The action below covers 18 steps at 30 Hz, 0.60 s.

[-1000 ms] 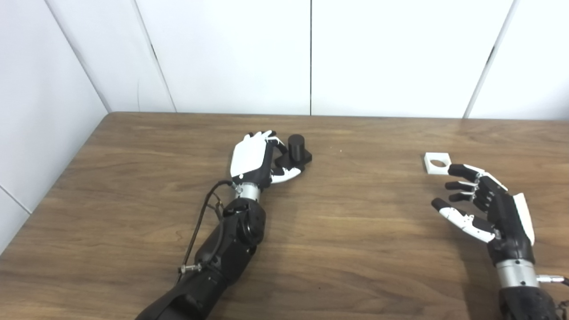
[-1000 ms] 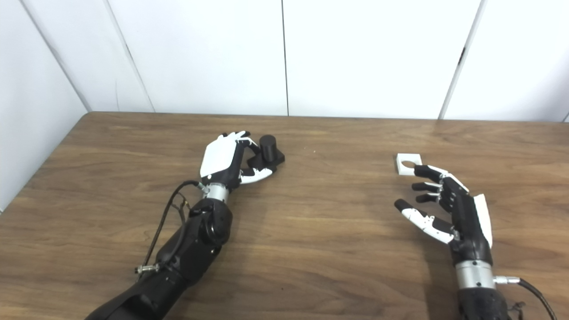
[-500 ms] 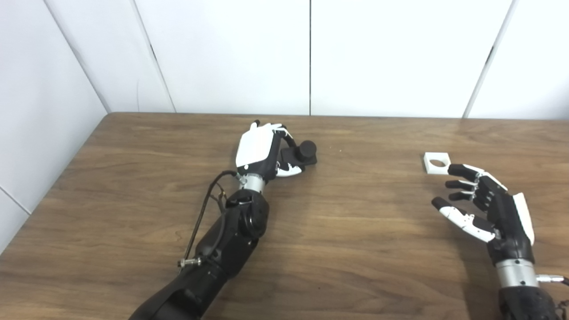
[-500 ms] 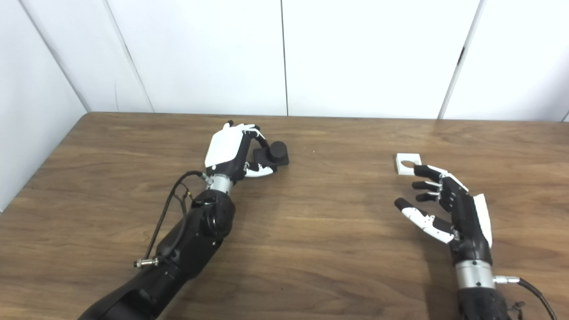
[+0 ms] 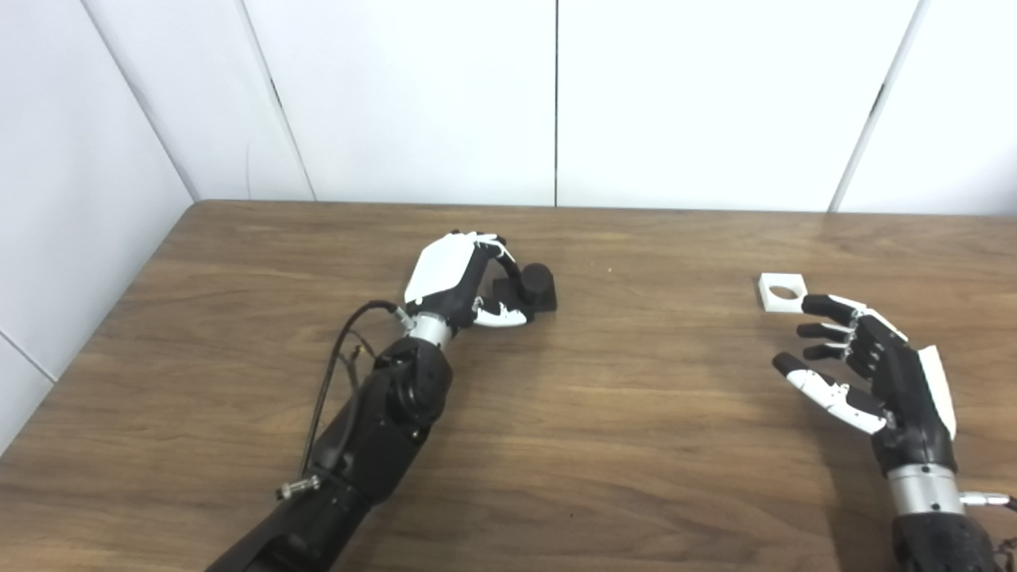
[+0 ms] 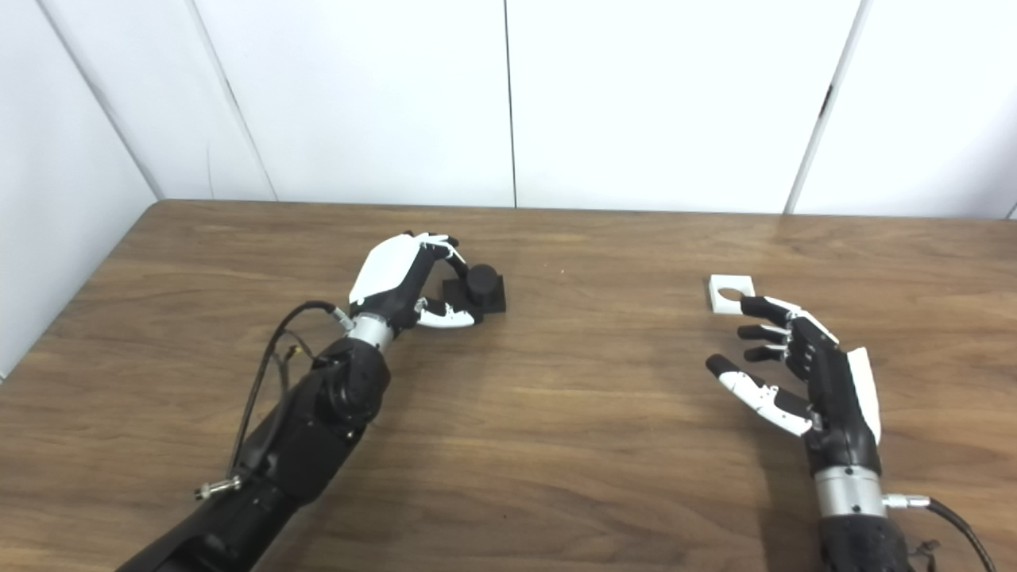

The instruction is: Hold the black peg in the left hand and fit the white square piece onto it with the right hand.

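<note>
The black peg [image 5: 535, 284], a round post on a square base, is tipped toward the camera above the wooden table [image 5: 620, 413]. My left hand [image 5: 457, 282] has its fingers and thumb closed around the peg's base [image 6: 477, 290]. The white square piece [image 5: 781, 291] with a round hole lies flat at the right, also in the right eye view [image 6: 729, 292]. My right hand [image 5: 866, 369] is open and empty just in front of the piece, its fingertips close to the piece's near edge.
White wall panels [image 5: 556, 103] stand behind the table's far edge. The table's left edge [image 5: 87, 334] runs along a side wall. A cable [image 5: 334, 381] loops off my left forearm.
My left hand closed on the peg, lifted and tilted it, then drew it slightly back toward me. The left arm swung leftward. The right hand and white piece have not moved.
</note>
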Each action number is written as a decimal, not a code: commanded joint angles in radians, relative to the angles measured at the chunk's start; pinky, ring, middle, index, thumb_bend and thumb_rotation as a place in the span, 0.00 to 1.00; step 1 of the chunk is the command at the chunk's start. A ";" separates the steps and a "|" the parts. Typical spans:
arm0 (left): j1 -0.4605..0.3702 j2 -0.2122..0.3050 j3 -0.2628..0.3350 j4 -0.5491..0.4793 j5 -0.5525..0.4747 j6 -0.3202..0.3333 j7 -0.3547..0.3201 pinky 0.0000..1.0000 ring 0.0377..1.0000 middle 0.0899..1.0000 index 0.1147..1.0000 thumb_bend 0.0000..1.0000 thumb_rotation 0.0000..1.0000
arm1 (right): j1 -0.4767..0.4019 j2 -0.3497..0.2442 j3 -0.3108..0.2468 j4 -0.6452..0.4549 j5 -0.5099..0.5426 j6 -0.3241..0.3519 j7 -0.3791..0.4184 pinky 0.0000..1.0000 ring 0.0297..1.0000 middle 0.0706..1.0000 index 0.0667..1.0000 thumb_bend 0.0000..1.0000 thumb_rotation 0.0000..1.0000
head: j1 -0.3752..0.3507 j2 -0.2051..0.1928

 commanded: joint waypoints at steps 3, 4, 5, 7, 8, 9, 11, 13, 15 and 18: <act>0.002 0.044 -0.002 -0.042 -0.028 -0.058 -0.066 1.00 0.96 0.87 0.42 0.52 0.09 | 0.002 -0.005 -0.006 0.003 -0.010 -0.028 -0.004 0.56 0.65 0.73 0.69 0.58 0.23 | 0.000 0.001; 0.006 0.051 -0.003 -0.051 -0.038 -0.069 -0.085 1.00 0.97 0.87 0.42 0.52 0.09 | 0.001 -0.006 -0.006 0.004 -0.011 -0.029 -0.004 0.56 0.65 0.73 0.69 0.58 0.23 | -0.001 0.001; 0.011 0.058 -0.003 -0.059 -0.047 -0.078 -0.103 1.00 0.98 0.88 0.42 0.52 0.09 | 0.001 -0.006 -0.006 0.005 -0.011 -0.031 -0.004 0.56 0.66 0.73 0.68 0.58 0.23 | -0.002 0.002; 0.020 0.071 -0.005 -0.076 -0.064 -0.096 -0.135 1.00 0.98 0.90 0.42 0.52 0.09 | 0.000 -0.007 -0.007 0.004 -0.011 -0.032 -0.004 0.56 0.66 0.72 0.68 0.58 0.23 | -0.001 0.002; 0.023 0.074 -0.005 -0.080 -0.068 -0.101 -0.145 1.00 0.99 0.90 0.42 0.52 0.09 | 0.000 -0.007 -0.007 0.003 -0.011 -0.032 -0.004 0.55 0.65 0.72 0.68 0.57 0.23 | 0.000 0.003; 0.027 0.079 -0.005 -0.088 -0.074 -0.111 -0.158 1.00 0.99 0.90 0.42 0.52 0.09 | 0.001 -0.008 -0.007 0.003 -0.012 -0.032 -0.004 0.55 0.65 0.72 0.68 0.57 0.23 | 0.001 0.003; 0.034 0.085 -0.006 -0.099 -0.085 -0.126 -0.175 1.00 0.98 0.90 0.42 0.52 0.09 | 0.001 -0.011 -0.006 0.003 -0.017 -0.033 -0.004 0.54 0.64 0.73 0.68 0.56 0.23 | 0.002 0.003; 0.041 0.090 -0.004 -0.109 -0.104 -0.151 -0.195 1.00 0.98 0.90 0.43 0.52 0.09 | 0.001 -0.012 -0.006 0.000 -0.015 -0.030 -0.001 0.55 0.64 0.73 0.69 0.56 0.24 | 0.002 0.004; 0.047 0.096 -0.004 -0.116 -0.122 -0.174 -0.218 1.00 0.98 0.91 0.43 0.52 0.09 | 0.001 -0.012 -0.007 0.001 -0.013 -0.033 -0.001 0.55 0.65 0.73 0.68 0.56 0.23 | 0.002 0.004; 0.056 0.105 -0.007 -0.127 -0.138 -0.203 -0.248 1.00 0.98 0.91 0.43 0.52 0.09 | 0.000 -0.011 -0.006 0.001 -0.016 -0.030 -0.001 0.56 0.65 0.73 0.68 0.56 0.23 | 0.002 0.006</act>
